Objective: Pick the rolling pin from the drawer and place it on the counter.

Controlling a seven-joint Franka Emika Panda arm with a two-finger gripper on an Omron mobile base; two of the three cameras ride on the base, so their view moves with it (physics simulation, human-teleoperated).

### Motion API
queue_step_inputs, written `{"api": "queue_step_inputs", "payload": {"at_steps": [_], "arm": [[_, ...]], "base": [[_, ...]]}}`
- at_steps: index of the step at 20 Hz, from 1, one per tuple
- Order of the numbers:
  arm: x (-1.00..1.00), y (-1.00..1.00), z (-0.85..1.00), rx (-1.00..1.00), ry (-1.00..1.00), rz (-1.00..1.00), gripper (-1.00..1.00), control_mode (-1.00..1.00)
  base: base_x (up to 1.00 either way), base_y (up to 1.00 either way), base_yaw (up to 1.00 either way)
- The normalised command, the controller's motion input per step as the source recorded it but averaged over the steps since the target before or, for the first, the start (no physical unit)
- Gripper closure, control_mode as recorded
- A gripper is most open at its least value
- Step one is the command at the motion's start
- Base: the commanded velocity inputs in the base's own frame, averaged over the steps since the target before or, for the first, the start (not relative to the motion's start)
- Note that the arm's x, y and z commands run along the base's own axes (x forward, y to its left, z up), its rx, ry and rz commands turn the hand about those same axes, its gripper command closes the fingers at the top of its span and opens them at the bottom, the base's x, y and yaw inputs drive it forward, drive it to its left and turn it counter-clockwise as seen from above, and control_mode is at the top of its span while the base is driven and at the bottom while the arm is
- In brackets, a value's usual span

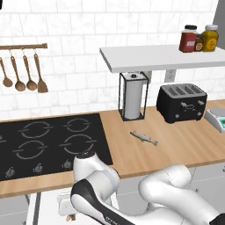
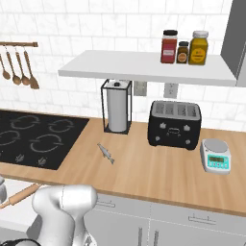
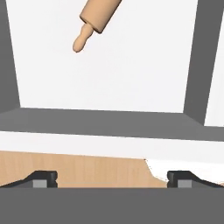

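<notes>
The end effector is fully open and holds nothing; its fingertips stand wide apart above the tabletop edge. In the hand view, the rolling pin lies at 12 o'clock on the white floor of the open drawer, well apart from the end effector. In the right base view the rolling pin lies at 8 o'clock, below the tabletop edge.

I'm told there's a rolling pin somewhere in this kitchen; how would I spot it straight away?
Start at the long light wooden counter with its black four-ring cooktop, then look just below its front edge into the wide shallow white drawer that stands open. The light tan wooden rolling pin lies on the drawer's plain white floor. Its knobbed handle and pale wood set it apart from the small grey fish up on the counter.
</notes>
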Motion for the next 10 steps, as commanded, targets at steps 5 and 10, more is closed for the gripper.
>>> {"api": "queue_step_inputs", "payload": {"at_steps": [5,10], "arm": [[0.22,0.17,-0.42,-0.05,0.01,0.0,-1.0,-1.0],[0.04,0.19,-0.38,-0.01,0.03,0.0,-1.0,-1.0]], "base": [[0.0,0.0,0.0],[0.0,0.0,0.0]]}}
